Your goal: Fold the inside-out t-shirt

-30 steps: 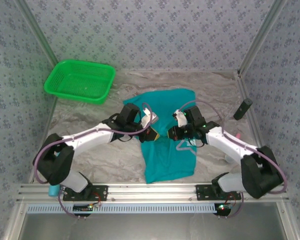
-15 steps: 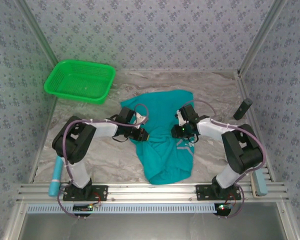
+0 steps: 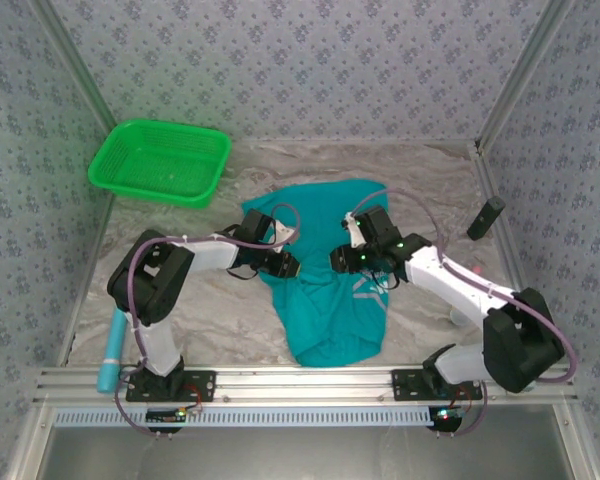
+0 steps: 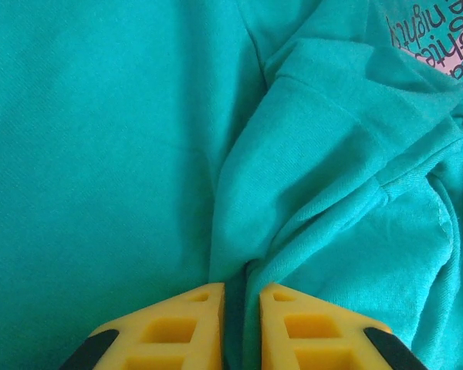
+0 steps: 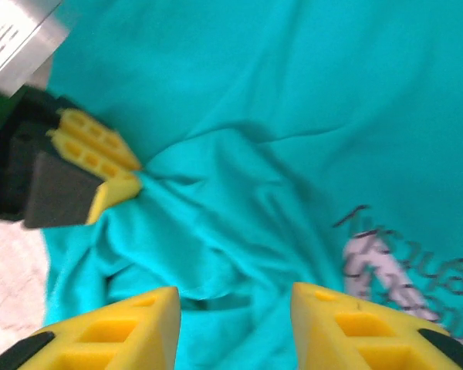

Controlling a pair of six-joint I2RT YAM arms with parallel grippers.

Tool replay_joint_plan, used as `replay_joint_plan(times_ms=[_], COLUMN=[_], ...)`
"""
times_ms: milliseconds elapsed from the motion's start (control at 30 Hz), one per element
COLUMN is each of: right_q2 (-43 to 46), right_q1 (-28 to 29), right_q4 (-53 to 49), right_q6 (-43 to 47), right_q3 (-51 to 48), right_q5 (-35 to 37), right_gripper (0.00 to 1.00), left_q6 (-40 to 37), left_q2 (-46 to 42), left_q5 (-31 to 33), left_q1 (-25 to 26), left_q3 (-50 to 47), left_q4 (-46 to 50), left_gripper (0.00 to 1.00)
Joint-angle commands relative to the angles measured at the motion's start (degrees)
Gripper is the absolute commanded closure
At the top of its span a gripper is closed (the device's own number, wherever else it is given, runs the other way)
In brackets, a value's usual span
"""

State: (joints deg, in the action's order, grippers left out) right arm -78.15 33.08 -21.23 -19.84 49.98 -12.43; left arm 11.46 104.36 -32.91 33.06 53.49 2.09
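Marbled grey sheeting (image 3: 210,320) covers the table inside a booth of flower-patterned walls (image 3: 310,70); nearest, behind both grippers, an aluminium rail (image 3: 300,380) carries the two arm bases; a pale blue cylinder (image 3: 111,352) lies by the rail's left end, well behind the left gripper (image 3: 292,266) and apart from it. The inside-out t-shirt (image 3: 330,320), teal and rumpled, lies mid-table; one end reaches back toward the rail behind the tools, the other spreads out beyond them. Both grippers sit low over its middle, tips turned toward each other, near but apart. The left gripper's yellow fingers (image 4: 177,324) are almost together; a raised fold of cloth runs into the slit between them; whether they pinch it I cannot tell. The right gripper (image 3: 337,262) is released, its fingers (image 5: 347,324) well apart over creased cloth with nothing clamped between them; the left gripper's tips lie ahead of it and to its left, touching a ridge of the shirt. White lettering (image 5: 386,270) shows just to the right gripper's right. Farther off, a black object (image 3: 485,217) stands beyond the right arm at the table's edge; a bright green mesh basket (image 3: 160,160) sits beyond the left gripper and to its left, well clear of the shirt.
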Motion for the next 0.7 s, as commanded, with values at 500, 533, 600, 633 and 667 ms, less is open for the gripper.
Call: replay_joint_plan(times_ms=[500,533,600,633,667], right_q2=[-16.4,-15.5,-12.9,-11.2,-9.5], right_q1=[5.2,5.1,4.6,4.4,4.0], right_q4=[-1.9,-2.3,-4.9,-5.2,-5.1], right_q6=[-2.1,-2.1,-2.7,-3.1,-4.0], right_q3=[7.0,7.2,9.3,10.2,11.3], right_q5=[6.6,5.6,0.6,-2.4,-6.2], right_gripper=[0.81,0.93,1.0,1.0,1.0], left_q6=[3.1,3.3,3.2,3.1,2.8], left_q2=[-2.0,-2.0,-2.2,-2.4,-2.9], left_q5=[-0.6,-0.6,-0.6,-0.7,-0.9], left_q1=[1.0,1.0,1.0,1.1,1.1], left_q3=[-1.6,-1.6,-1.5,-1.5,-1.6], left_q4=[-5.4,-5.5,-5.4,-5.2,-5.2], left_gripper=[0.8,0.8,0.78,0.75,0.74])
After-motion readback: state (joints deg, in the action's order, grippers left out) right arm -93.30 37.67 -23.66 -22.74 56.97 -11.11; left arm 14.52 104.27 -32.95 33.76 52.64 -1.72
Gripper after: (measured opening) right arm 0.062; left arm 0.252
